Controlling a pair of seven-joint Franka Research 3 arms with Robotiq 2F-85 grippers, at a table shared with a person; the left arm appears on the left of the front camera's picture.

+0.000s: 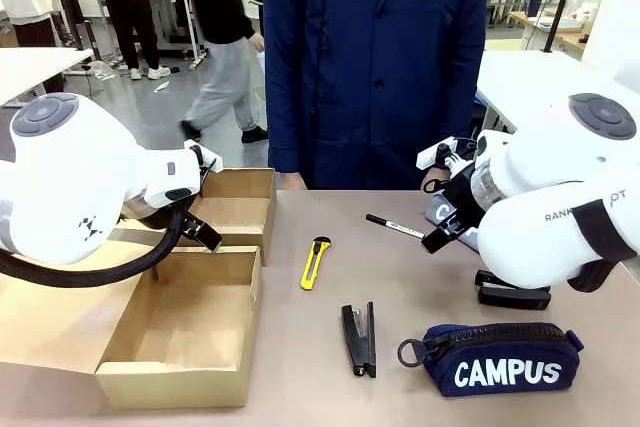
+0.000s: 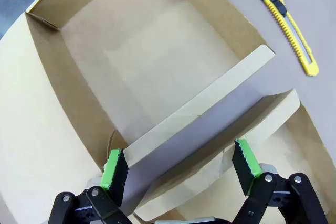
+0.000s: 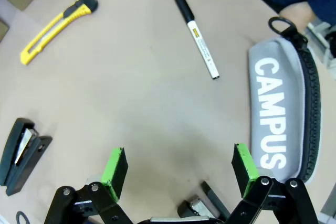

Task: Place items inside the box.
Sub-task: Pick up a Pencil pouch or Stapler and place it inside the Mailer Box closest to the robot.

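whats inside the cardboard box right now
Only bare cardboard floor shows inside the box, with nothing lying on it. The left arm hides part of its far section from the front.

Cardboard box (image 1: 175,382): open, flaps out, at left.
Yellow utility knife (image 1: 315,263): flat, just right of box.
Black marker (image 1: 394,226): capped, white label, farther right.
Black stapler (image 1: 358,338): near front, between box and navy case.
Navy pencil case (image 1: 500,359): zipped, white CAMPUS, front right.
Grey pencil case (image 3: 281,114): white CAMPUS, beside marker.

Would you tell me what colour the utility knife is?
The utility knife is yellow with a black end, clearest in the left wrist view.
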